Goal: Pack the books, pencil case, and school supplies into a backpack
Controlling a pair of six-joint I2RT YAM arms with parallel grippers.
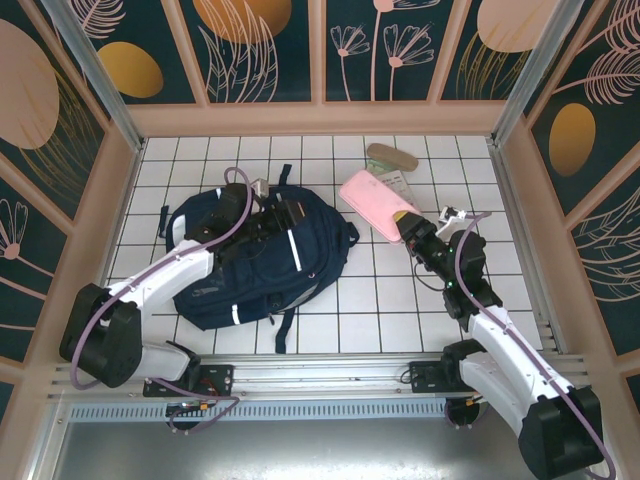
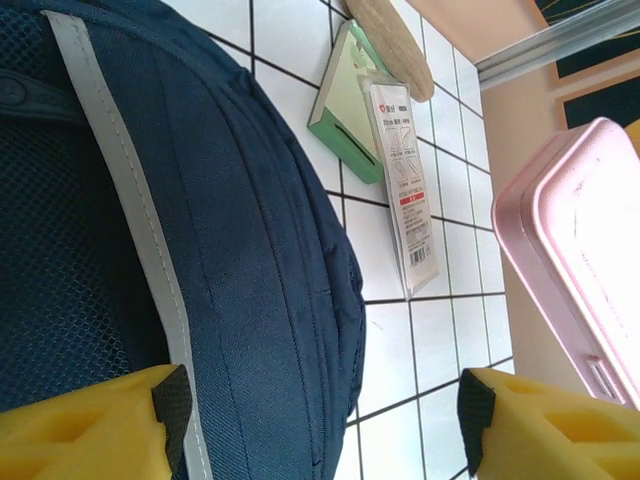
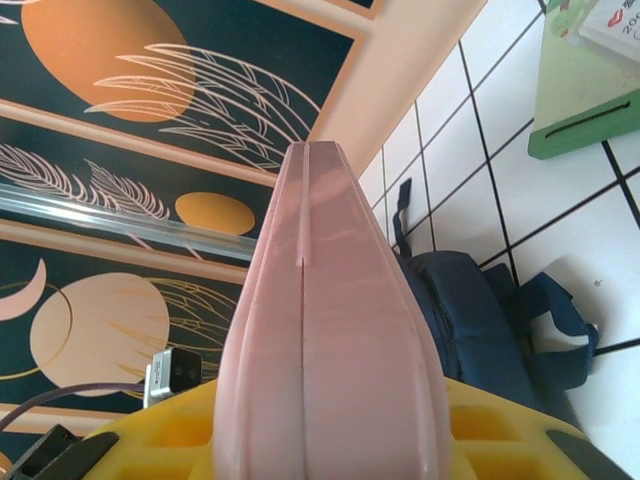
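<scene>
The backpack (image 1: 250, 265) lies left of centre on the tiled table (image 1: 380, 300). My left gripper (image 1: 283, 215) hangs over its far part, jaws apart. My right gripper (image 1: 412, 230) is clamped on the near end of the pink pencil case (image 1: 372, 203), right of the backpack. Farther away lie the green pack (image 2: 345, 105) and, just beside it, the tan oval piece (image 2: 390, 45).

Standing at the near edge, I take the middle of the table (image 1: 400, 300) as the clock's centre. The backpack (image 1: 262, 262) lies toward 9 o'clock, with the left gripper (image 1: 288, 213) over its far part. The pencil case (image 1: 372, 203) is toward 1 o'clock, just right of the backpack, its near end between the fingers of the right gripper (image 1: 410, 232). Behind the case lies the rectangular pack (image 1: 397, 183), and the oval piece (image 1: 392, 157) is at the pack's far edge.
</scene>
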